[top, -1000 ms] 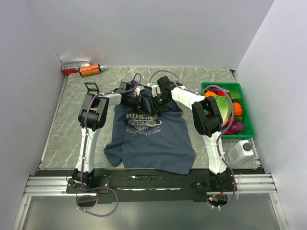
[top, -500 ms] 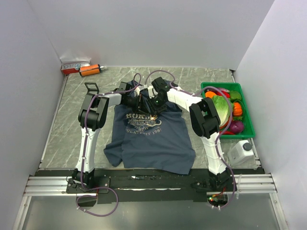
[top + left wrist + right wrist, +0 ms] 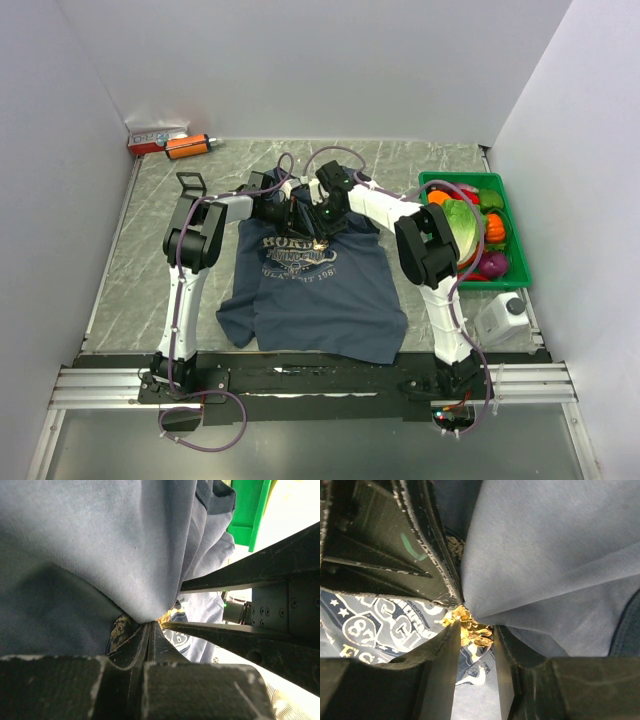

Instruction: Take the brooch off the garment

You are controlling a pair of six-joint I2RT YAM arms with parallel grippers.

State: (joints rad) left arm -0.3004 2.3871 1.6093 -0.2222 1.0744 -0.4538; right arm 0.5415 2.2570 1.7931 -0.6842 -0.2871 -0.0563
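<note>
The navy garment (image 3: pixel 310 290) lies spread on the table with its upper part bunched up between both arms. My left gripper (image 3: pixel 150 624) is shut on a pinched fold of the garment (image 3: pixel 100 545), pulling it into a peak. The gold brooch (image 3: pixel 472 632) sits right at that pinch, under the cloth's fold. My right gripper (image 3: pixel 475 626) has its two fingers on either side of the brooch, touching it on both sides. In the top view the two grippers meet tip to tip, left gripper (image 3: pixel 296 214) and right gripper (image 3: pixel 319 226).
A green bin (image 3: pixel 505 215) of toy vegetables stands right of the right arm. A white device (image 3: pixel 503 315) sits below it. An orange cylinder (image 3: pixel 186 146) and a red-white box lie in the far left corner. A small black frame (image 3: pixel 190 181) lies by the left arm.
My right gripper has stayed at the left gripper's pinch, and its jaws have narrowed around the brooch. The left gripper has stayed shut on the fold.
</note>
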